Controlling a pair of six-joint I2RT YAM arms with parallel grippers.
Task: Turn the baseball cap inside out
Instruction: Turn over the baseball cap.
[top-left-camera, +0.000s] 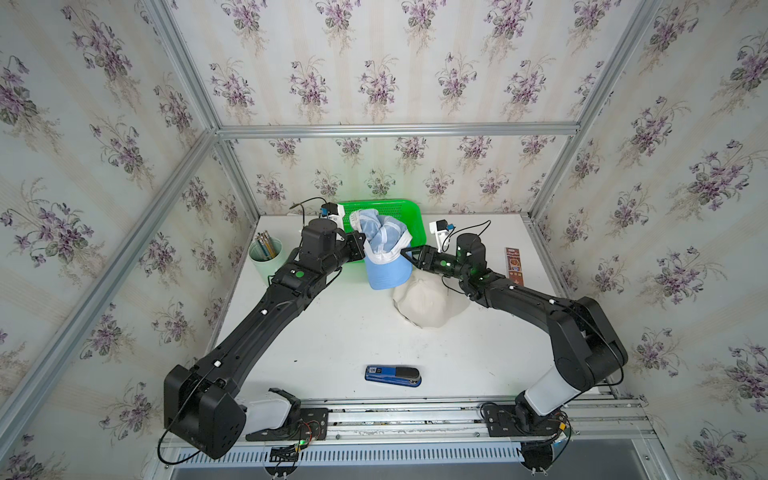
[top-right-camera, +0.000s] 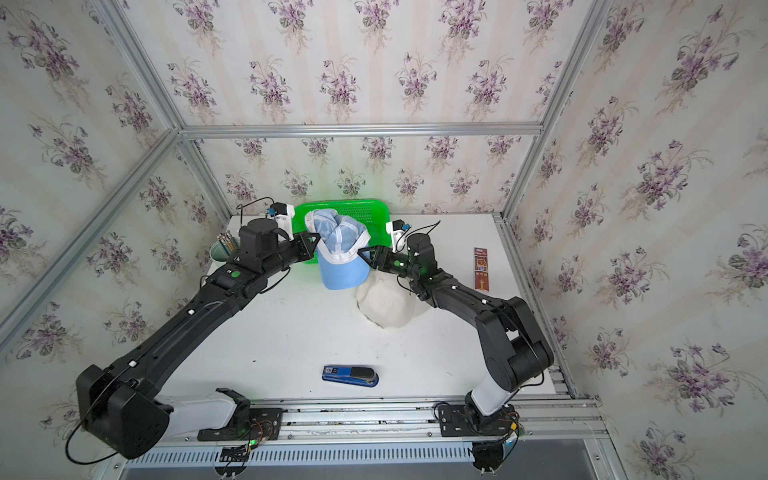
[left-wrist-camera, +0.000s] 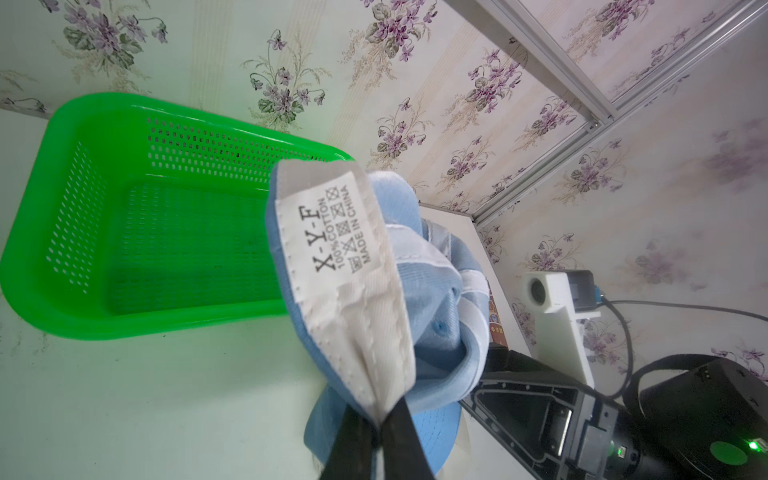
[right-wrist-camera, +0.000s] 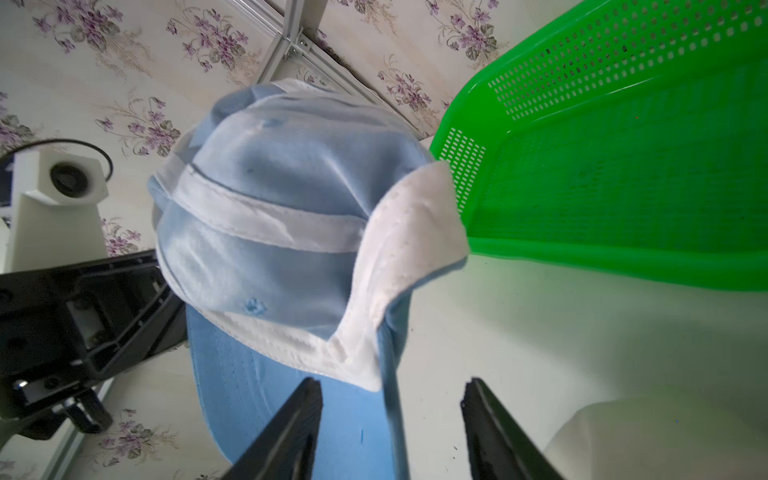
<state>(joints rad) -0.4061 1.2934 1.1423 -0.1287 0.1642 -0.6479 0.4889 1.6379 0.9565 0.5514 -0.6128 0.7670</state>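
Left hand (left-wrist-camera: 380, 419) clamps the cap (left-wrist-camera: 436, 291) by its white sweatband (left-wrist-camera: 374, 332), holding it up before the basket (left-wrist-camera: 124, 316); right hand (right-wrist-camera: 390, 380) gapes beside it, gripping nothing. Seam tape (right-wrist-camera: 270, 224) faces outward, so the cap seems mostly turned; smoothing remains

Both arms stretched forward, end effectors turned in to face each other.

The left arm (top-left-camera: 266, 311) runs long and low from its base, its wrist bent inward at the far end. The left end effector (left-wrist-camera: 376, 432) is pinched tight on the white inner band of the baseball cap (top-left-camera: 386, 249). The right arm (top-left-camera: 523, 299) rises at the shoulder, folds sharply at the elbow and reaches across, nearly level. The right end effector (right-wrist-camera: 390, 386) has its two black fingers (right-wrist-camera: 291, 424) standing well apart.
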